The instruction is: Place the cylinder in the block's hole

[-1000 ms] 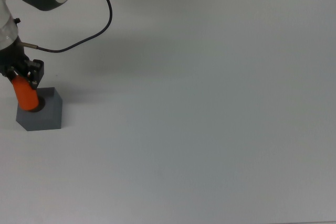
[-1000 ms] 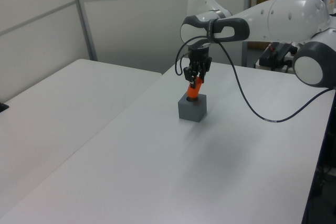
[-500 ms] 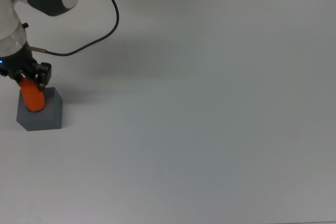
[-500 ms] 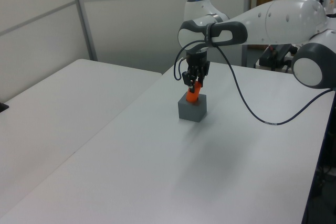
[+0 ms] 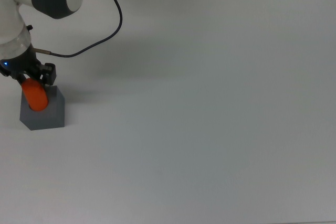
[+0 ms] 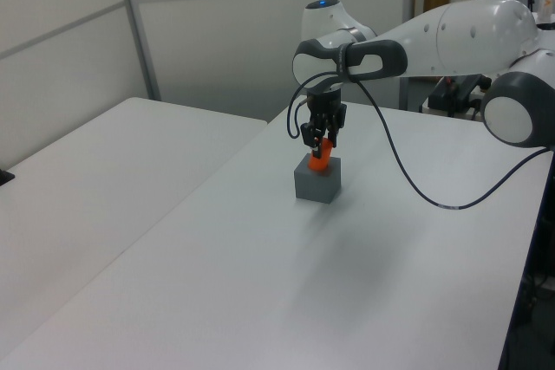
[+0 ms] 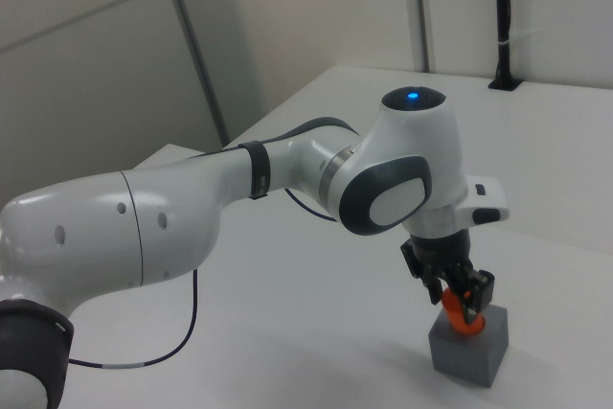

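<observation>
Pincer point(image 7: 458, 296) releases your orange cylinder point(image 5: 35, 96) in the grey block point(image 5: 44, 115); if it's tilted, it jams on the recess rim.

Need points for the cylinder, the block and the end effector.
cylinder point(image 5: 35, 96): top view, on its orange top end.
block point(image 6: 316, 183): left view, on its grey front face.
end effector point(image 7: 458, 306): right view, midway between the fingertips, just above the cylinder.
</observation>
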Robot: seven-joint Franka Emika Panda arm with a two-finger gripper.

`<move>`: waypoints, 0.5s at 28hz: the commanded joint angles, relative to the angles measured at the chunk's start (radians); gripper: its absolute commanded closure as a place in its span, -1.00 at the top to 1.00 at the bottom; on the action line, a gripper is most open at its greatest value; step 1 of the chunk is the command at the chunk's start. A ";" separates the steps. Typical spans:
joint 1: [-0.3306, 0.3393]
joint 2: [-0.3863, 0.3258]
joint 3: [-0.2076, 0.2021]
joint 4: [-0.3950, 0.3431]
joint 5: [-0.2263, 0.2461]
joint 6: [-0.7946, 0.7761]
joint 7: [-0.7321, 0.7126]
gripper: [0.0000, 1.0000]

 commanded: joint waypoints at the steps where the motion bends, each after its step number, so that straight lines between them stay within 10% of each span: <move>1: 0.006 -0.030 -0.003 -0.009 -0.014 -0.007 -0.016 1.00; 14: 0.025 -0.162 -0.002 -0.006 -0.011 -0.074 -0.013 1.00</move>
